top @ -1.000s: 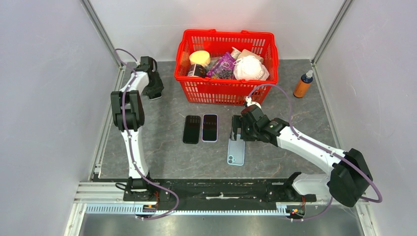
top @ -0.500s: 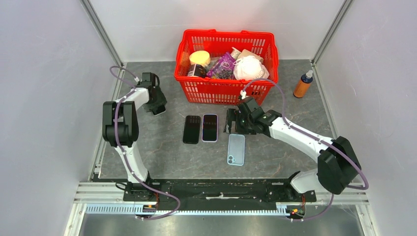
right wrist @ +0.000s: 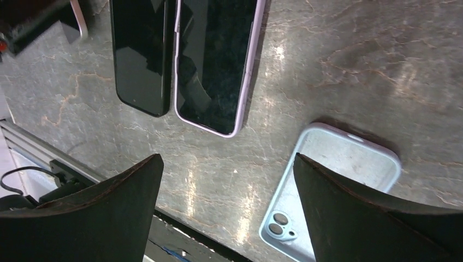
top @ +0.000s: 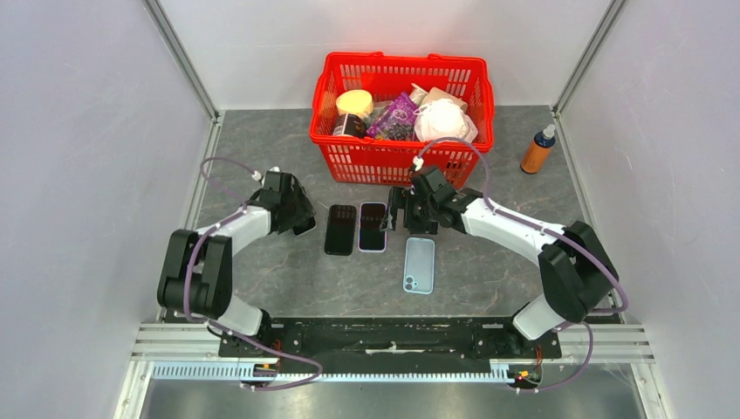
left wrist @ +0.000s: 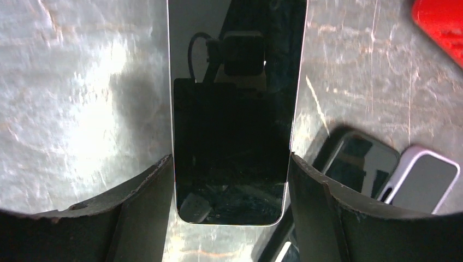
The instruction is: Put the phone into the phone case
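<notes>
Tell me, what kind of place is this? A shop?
Probably a robot test booth, not a shop: plain walls box in a small table, left arm and right arm are bolted at its near edge, and phones lie set out by a basket.

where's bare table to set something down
Free: far-left corner of the grey marbled table, left of the red plastic basket; the near strip before the black phone and light blue phone case. Crowded: mid-table, with the lilac-edged phone, open right tool, and left tool gripping a silver-edged phone.
</notes>
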